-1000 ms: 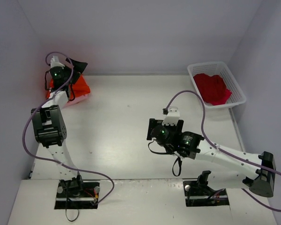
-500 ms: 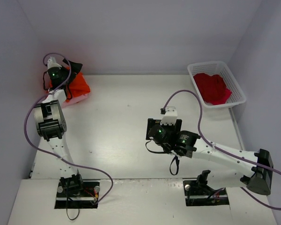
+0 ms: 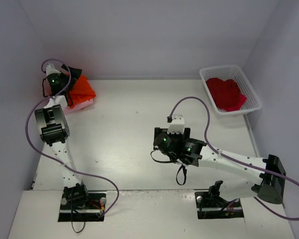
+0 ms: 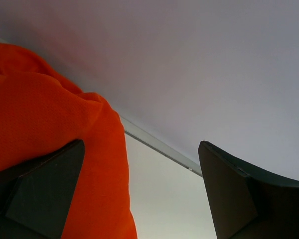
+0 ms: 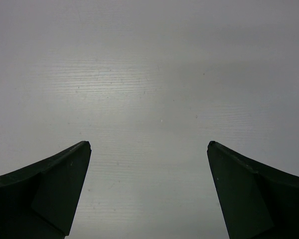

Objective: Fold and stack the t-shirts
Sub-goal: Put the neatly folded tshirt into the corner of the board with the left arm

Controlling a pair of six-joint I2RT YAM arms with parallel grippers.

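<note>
Pale lavender walls [image 3: 154, 40] are enclosing the white worktop [image 3: 124, 129] along its far, left and right edges. Soft, even light is falling across it, and a faint reddish tint is showing on the wall at the far-left corner.

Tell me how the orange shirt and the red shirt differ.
The orange shirt lies at the far left of the table; the red shirt sits in the basket at far right. The left hand is open right beside the orange shirt; no hand is near the red shirt. Both are bunched, not flat.
</note>
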